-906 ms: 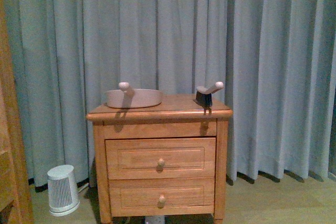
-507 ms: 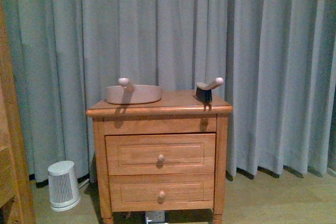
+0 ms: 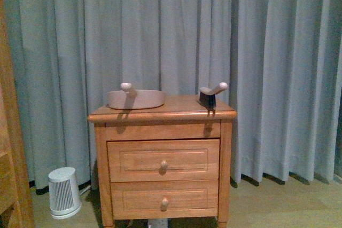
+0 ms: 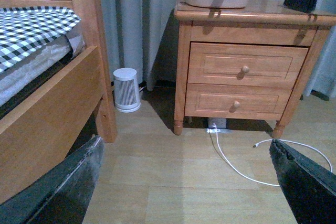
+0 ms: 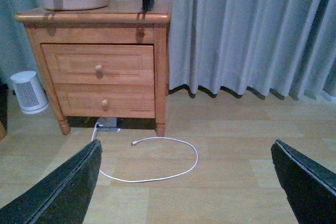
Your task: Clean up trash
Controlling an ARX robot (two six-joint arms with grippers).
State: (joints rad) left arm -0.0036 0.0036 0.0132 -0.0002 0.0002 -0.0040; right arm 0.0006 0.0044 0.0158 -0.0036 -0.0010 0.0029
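Nightstand (image 3: pixel 163 116) dropped slightly in front view.
Dustpan (image 3: pixel 136 99) at top's left edge, brush (image 3: pixel 208 97) right edge; left gripper (image 4: pixel 185 148), right gripper (image 5: pixel 186 148) fingers spread wide.

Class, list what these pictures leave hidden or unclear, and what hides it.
Trash: no scrap shows in any view.
Dustpan inside: front view, hidden by its own wall.
Drawers contents: every view, fronts shut.
Floor under the nightstand: both wrist views, deep shadow.
Bed: left wrist view, cut off by the picture's edge.
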